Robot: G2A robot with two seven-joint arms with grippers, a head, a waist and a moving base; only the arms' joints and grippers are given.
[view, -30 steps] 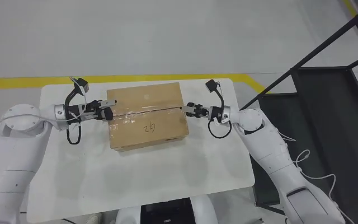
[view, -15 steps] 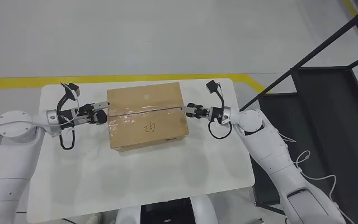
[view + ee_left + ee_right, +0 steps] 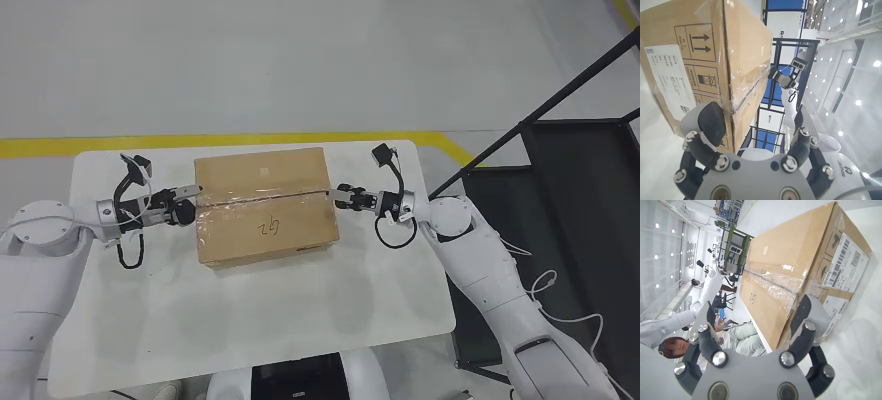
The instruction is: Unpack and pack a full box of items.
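Brown corrugated cardboard box point(image 3: 265, 205), flaps shut and sealed w/ clear tape along the ctr seam, sits flat on a white table point(image 3: 300, 300), toward its far edge. There is a handwritten mark on the lid and white labels on both short end faces; printed arrows and handling symbols mark the end facing the L arm. The robot's L gripper point(image 3: 188, 200) is at that short end, level w/ the taped seam, jaws spread wide and holding nothing. In the L wrist view one black pad point(image 3: 710, 121) lies against or just beside the labelled end face, while the opposite finger point(image 3: 800, 123) stands on the lid side of the edge, apart from the cardboard. The R gripper point(image 3: 342, 193) is at the opposite short end, also at the seam, wide open and empty. One of its pads point(image 3: 800, 311) is just beside the corner where the tape folds over, and its partner point(image 3: 709, 311) is out over the lid. The box lies between the two grippers. Beyond the table runs a yellow floor line point(image 3: 250, 143); a black metal rack point(image 3: 570, 160) stands near the table's R edge.
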